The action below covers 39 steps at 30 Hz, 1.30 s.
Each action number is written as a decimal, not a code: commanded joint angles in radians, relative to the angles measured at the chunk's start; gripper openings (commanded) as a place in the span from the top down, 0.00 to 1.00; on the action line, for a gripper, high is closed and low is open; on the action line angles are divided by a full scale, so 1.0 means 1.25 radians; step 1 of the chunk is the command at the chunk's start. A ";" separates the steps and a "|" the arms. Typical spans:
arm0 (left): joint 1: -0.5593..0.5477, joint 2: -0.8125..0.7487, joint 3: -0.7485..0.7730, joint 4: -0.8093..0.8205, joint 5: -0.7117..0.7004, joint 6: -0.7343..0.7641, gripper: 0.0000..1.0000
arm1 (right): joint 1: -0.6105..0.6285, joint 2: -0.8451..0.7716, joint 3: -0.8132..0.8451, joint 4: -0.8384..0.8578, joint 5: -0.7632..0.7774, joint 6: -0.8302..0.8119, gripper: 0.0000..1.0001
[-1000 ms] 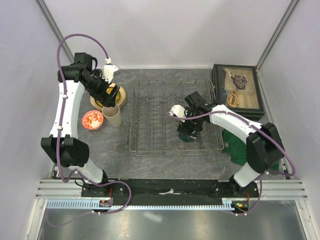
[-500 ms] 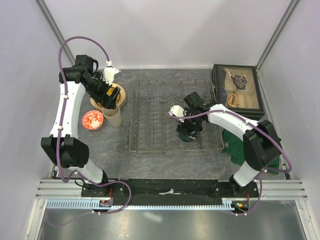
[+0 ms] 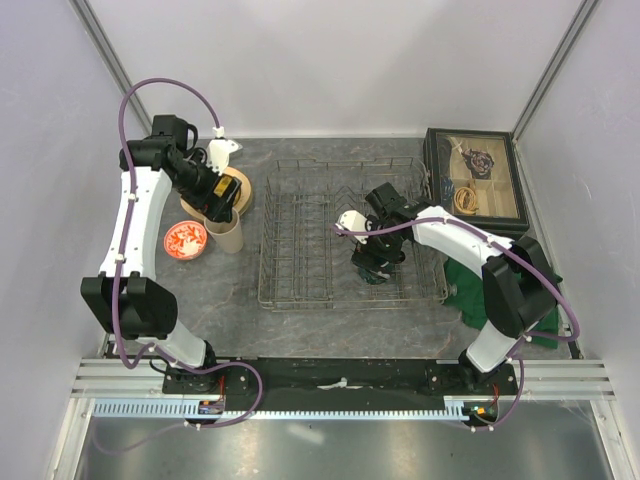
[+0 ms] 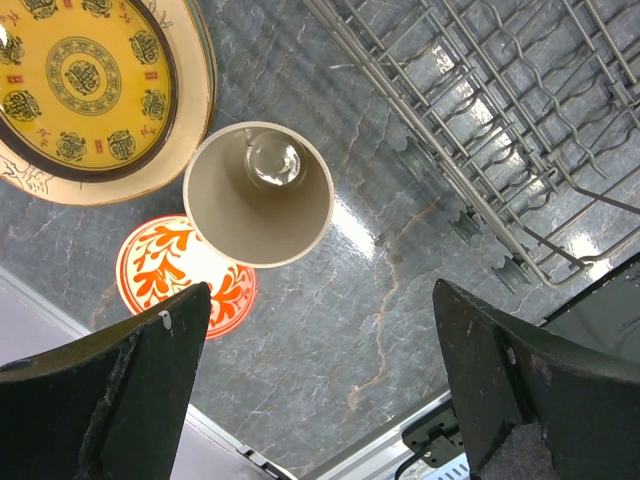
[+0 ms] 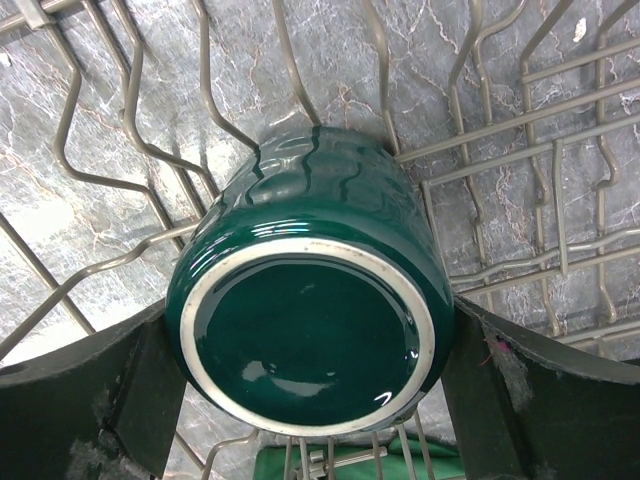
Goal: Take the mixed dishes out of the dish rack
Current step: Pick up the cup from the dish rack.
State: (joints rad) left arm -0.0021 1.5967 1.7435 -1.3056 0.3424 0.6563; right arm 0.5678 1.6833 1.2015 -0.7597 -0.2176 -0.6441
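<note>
The grey wire dish rack point(image 3: 300, 240) stands mid-table. A dark green mug point(image 5: 310, 330) lies upside down among its tines, base toward the right wrist camera; it also shows in the top view point(image 3: 377, 272). My right gripper point(image 5: 305, 400) is open, with a finger on each side of the mug. My left gripper point(image 4: 320, 390) is open and empty, above the tall beige tumbler point(image 4: 258, 195), which stands upright on the table. The small red-and-white bowl point(image 4: 150, 275) sits beside the tumbler. The gold-brown patterned plate point(image 4: 85, 80) rests on a paler plate point(image 4: 196, 70).
A dark glass-lidded box point(image 3: 475, 180) stands at the far right. A green folded cloth point(image 3: 478, 292) lies right of the rack, under the right arm. The rack's left edge point(image 4: 440, 170) is close to the tumbler. White walls enclose the table.
My left gripper has barely moved. My right gripper has barely moved too and stays around the mug.
</note>
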 commanded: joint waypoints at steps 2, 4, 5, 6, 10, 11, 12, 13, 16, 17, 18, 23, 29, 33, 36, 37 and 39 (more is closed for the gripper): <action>0.000 -0.027 -0.017 0.027 0.023 -0.013 0.02 | 0.005 0.043 -0.005 0.122 -0.025 -0.011 0.02; 0.000 -0.028 -0.019 0.028 0.026 -0.013 0.01 | 0.003 0.047 -0.004 0.124 -0.028 -0.011 0.06; 0.000 -0.028 -0.019 0.027 0.026 -0.013 0.01 | 0.005 0.051 -0.004 0.124 -0.032 -0.011 0.07; 0.000 -0.029 -0.019 0.027 0.027 -0.013 0.02 | 0.003 0.050 -0.004 0.124 -0.033 -0.012 0.09; 0.000 -0.034 -0.018 0.031 0.026 -0.013 0.02 | 0.005 0.043 -0.004 0.128 -0.031 -0.014 0.25; 0.000 -0.033 -0.019 0.030 0.026 -0.015 0.01 | 0.005 0.038 -0.005 0.128 -0.030 -0.014 0.28; 0.000 -0.035 -0.022 0.031 0.027 -0.016 0.02 | 0.003 0.035 -0.006 0.128 -0.028 -0.014 0.31; 0.000 -0.035 -0.022 0.031 0.027 -0.015 0.02 | 0.003 0.032 -0.006 0.128 -0.026 -0.014 0.37; -0.001 -0.035 -0.023 0.031 0.024 -0.013 0.02 | 0.005 0.017 -0.014 0.125 -0.015 -0.014 0.46; 0.000 -0.037 -0.023 0.031 0.024 -0.012 0.01 | 0.005 0.007 -0.019 0.125 -0.014 -0.014 0.48; 0.000 -0.038 -0.022 0.031 0.024 -0.013 0.02 | 0.005 0.001 -0.020 0.122 -0.012 -0.014 0.50; 0.000 -0.038 -0.013 0.031 0.028 -0.013 0.01 | 0.005 -0.043 -0.016 0.102 -0.012 -0.006 0.63; 0.000 -0.042 -0.009 0.031 0.040 -0.017 0.02 | 0.003 -0.091 0.013 0.069 -0.023 0.007 0.73; 0.000 -0.046 -0.008 0.032 0.048 -0.017 0.02 | 0.003 -0.113 0.033 0.042 -0.033 0.018 0.76; 0.000 -0.053 -0.003 0.038 0.053 -0.016 0.02 | 0.005 -0.132 0.048 0.024 -0.039 0.026 0.77; 0.000 -0.056 -0.001 0.039 0.053 -0.015 0.02 | 0.003 -0.143 0.051 0.016 -0.042 0.032 0.77; 0.000 -0.067 0.000 0.052 0.060 -0.015 0.02 | 0.005 -0.155 0.065 0.008 -0.052 0.040 0.78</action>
State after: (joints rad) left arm -0.0021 1.5780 1.7153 -1.2827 0.3721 0.6556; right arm 0.5678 1.5658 1.2018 -0.7444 -0.2379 -0.6228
